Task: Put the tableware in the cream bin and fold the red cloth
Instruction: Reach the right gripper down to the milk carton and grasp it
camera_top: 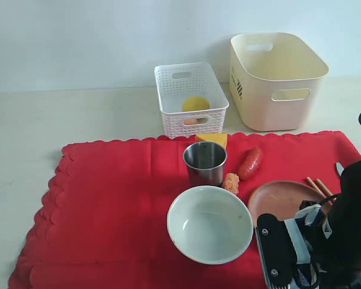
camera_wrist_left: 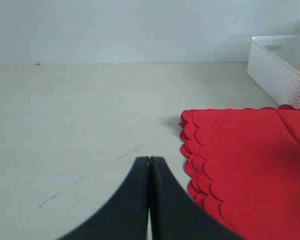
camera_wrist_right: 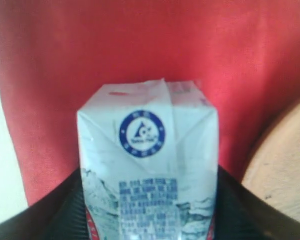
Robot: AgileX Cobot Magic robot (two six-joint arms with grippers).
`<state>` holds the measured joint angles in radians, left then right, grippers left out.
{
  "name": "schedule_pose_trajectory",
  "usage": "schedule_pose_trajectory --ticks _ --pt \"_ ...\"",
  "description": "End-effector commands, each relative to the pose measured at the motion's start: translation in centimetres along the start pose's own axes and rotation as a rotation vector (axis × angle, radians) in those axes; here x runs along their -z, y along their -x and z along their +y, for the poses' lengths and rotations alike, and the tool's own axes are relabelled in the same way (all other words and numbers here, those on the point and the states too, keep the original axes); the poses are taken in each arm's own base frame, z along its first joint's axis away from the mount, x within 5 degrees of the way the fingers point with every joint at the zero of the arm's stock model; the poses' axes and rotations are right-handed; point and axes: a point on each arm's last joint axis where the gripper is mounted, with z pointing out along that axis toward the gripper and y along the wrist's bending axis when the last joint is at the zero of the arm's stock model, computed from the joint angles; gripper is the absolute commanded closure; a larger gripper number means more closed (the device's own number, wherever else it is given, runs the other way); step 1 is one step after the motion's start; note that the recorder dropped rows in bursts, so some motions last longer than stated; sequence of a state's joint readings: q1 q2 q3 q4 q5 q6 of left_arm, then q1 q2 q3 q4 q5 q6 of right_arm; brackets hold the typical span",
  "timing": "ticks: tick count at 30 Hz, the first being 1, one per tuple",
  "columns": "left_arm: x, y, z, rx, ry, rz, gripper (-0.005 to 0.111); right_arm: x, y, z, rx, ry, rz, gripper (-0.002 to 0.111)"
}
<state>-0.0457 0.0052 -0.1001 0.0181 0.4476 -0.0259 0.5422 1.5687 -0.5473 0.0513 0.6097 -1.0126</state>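
Notably, a carton [camera_wrist_right: 149, 150] fills the right end effector [camera_wrist_right: 149, 212].

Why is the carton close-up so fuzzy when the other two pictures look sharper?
Right wrist view: carton is very close, likely too near to focus; print and cloth soft. Exterior view: even light, sharp, faint sheen in the cup. Left wrist view: crisp; shut claw dark against pale table.
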Motion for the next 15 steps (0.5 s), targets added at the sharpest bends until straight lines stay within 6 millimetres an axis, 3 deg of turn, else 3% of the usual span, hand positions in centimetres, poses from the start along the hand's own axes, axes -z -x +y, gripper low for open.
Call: schedule_pose_trajectory --ticks 1,15 --pt "0.0 0.1 0.0 0.004 -0.001 -0.017 0.107 1.5 0.2 0.0 -0.064 0.002 -0.005 0.108" --pt "0.0 0.1 0.0 0.004 -0.001 -0.017 0.107 9.9 1.2 -1.1 -0.362 -0.301 -0.309 0.108"
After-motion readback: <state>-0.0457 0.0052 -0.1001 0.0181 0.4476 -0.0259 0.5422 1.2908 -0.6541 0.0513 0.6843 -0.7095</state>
